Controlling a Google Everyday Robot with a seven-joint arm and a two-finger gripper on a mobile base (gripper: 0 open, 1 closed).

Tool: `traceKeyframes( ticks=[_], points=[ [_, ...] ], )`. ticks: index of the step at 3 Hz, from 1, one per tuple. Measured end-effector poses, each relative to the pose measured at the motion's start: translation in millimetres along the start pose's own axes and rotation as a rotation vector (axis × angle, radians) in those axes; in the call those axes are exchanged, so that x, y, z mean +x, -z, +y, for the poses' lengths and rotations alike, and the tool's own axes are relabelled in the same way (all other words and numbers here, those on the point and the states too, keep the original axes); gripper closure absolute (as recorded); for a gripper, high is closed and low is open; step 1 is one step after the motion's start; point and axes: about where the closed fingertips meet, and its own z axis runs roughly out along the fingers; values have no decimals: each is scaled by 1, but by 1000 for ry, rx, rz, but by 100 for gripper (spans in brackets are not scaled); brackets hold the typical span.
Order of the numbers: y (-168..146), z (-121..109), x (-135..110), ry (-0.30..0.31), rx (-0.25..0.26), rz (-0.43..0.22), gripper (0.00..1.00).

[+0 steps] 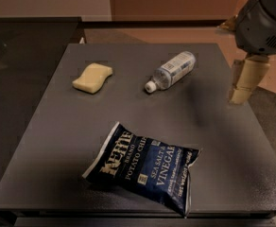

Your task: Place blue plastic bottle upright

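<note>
The blue plastic bottle (172, 70) lies on its side on the dark grey table (57, 126), towards the back and right of centre. It is clear with a pale label, and its white cap points to the front left. My gripper (243, 82) hangs at the right edge of the table, to the right of the bottle and well apart from it, under the grey arm housing (265, 18). Nothing shows in the gripper.
A yellow sponge (93, 77) lies at the back left of the table. A dark blue chip bag (145, 167) lies at the front centre. A second dark surface (15, 46) adjoins the table on the left. The floor (176, 34) shows behind.
</note>
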Motion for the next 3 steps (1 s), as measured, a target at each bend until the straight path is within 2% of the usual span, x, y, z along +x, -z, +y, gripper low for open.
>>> traceKeyframes(
  ticks=[1,3],
  points=[
    [-16,-20,-11,102,-7,-7,0],
    [-74,-68,-38,378,-80,35,0]
  ],
)
